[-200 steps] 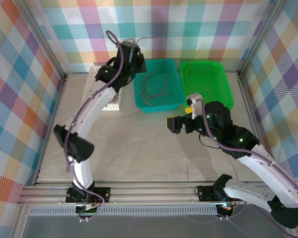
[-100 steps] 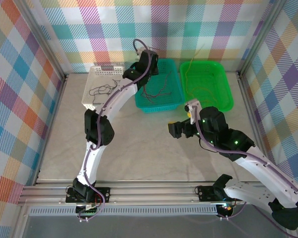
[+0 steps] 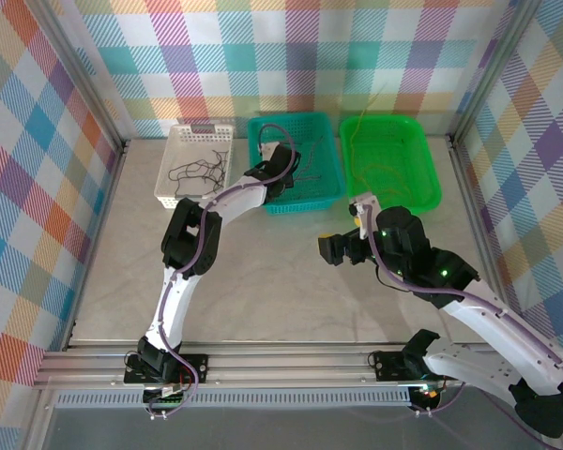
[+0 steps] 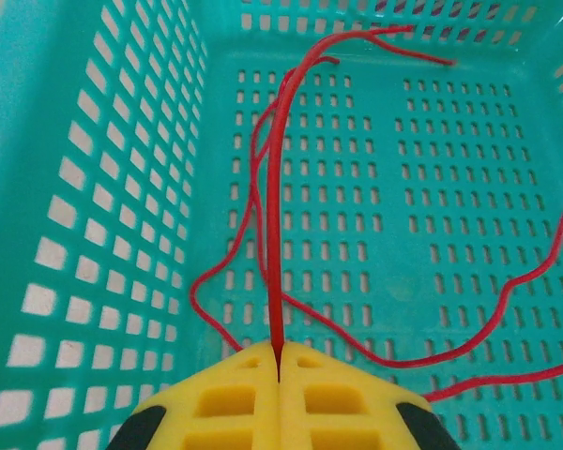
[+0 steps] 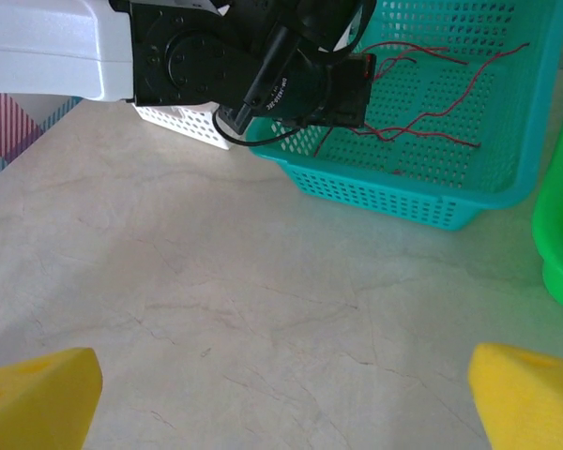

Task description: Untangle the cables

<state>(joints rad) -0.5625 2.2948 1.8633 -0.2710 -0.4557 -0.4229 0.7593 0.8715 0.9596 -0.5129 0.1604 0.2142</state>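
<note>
Inside the teal basket (image 3: 311,202) at twelve o'clock, the left tool (image 4: 279,375) pinched a red cable (image 4: 274,234), while the right tool (image 5: 283,389) gaped open over the table (image 5: 216,281).

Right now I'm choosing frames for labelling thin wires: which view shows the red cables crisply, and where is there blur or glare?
Left wrist: red cables sharp against the teal basket, mild glare on the far rim. Right wrist: they read thin but clear, yellow fingertips blurred. Top external: even light, they look hair-thin.
</note>
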